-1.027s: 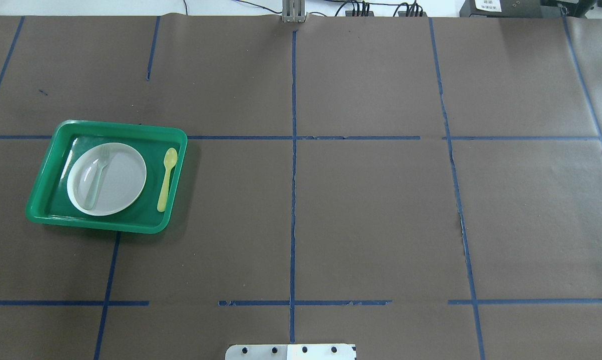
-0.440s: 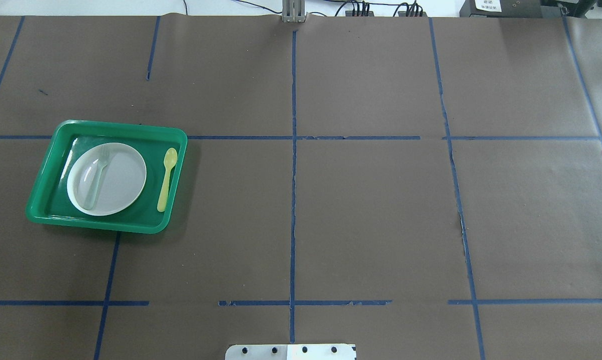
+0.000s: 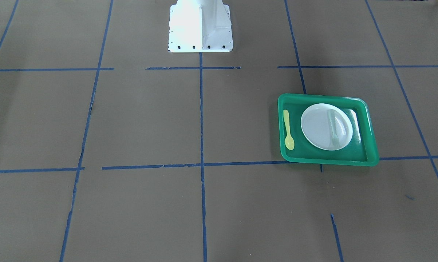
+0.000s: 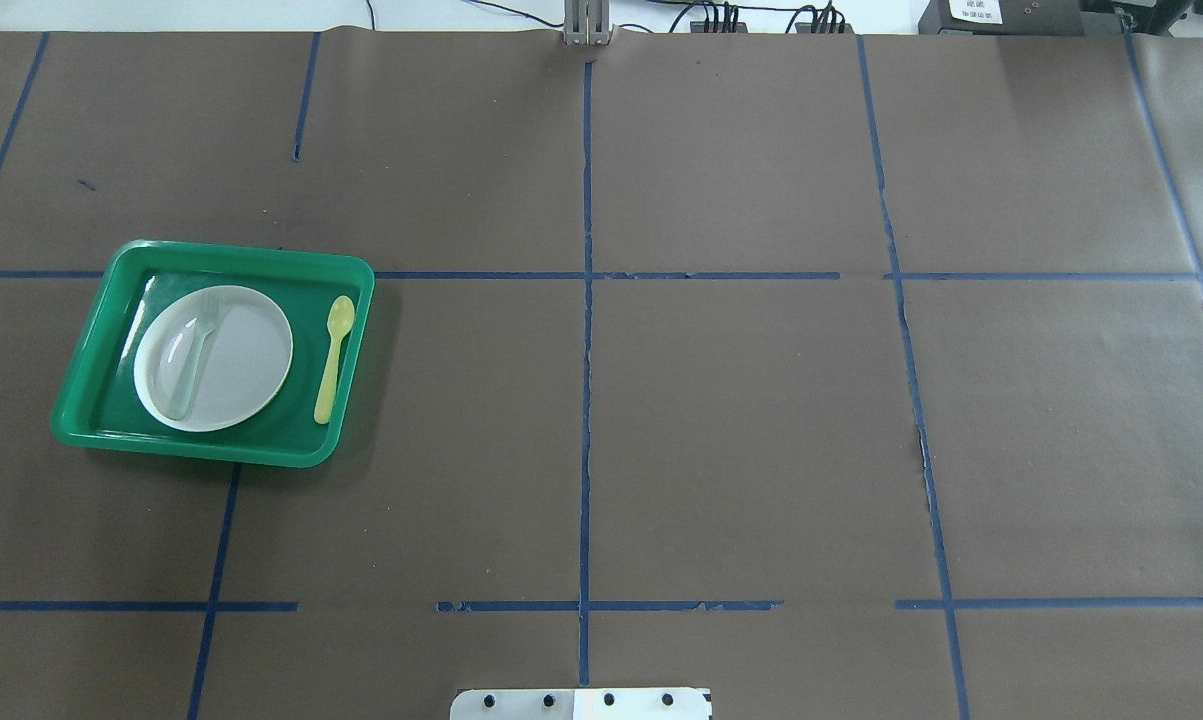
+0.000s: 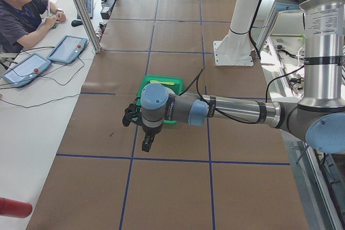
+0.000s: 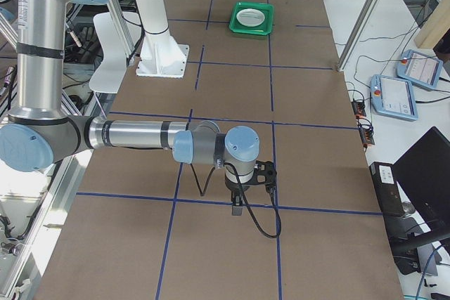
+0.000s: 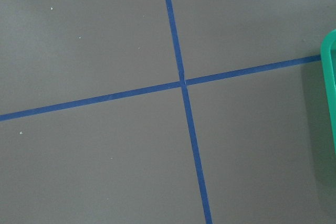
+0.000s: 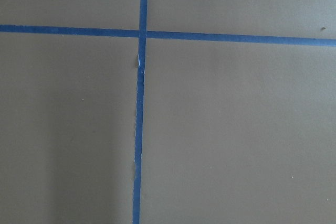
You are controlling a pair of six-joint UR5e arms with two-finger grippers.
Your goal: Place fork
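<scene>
The pale whitish-grey fork (image 4: 193, 355) lies on the left part of a white plate (image 4: 246, 365), tines pointing away from the robot. It also shows in the front-facing view (image 3: 334, 127). The plate sits in a green tray (image 4: 241, 254). Neither gripper shows in the overhead or front-facing views. The left gripper (image 5: 130, 118) shows only in the exterior left view, held high beyond the tray, and I cannot tell whether it is open or shut. The right gripper (image 6: 264, 173) shows only in the exterior right view, far from the tray, and I cannot tell its state either.
A yellow spoon (image 4: 334, 358) lies in the tray to the right of the plate. The tray's rim (image 7: 329, 93) shows at the right edge of the left wrist view. The robot's white base (image 3: 200, 25) stands at mid-table. An operator (image 5: 24, 12) sits beside the table.
</scene>
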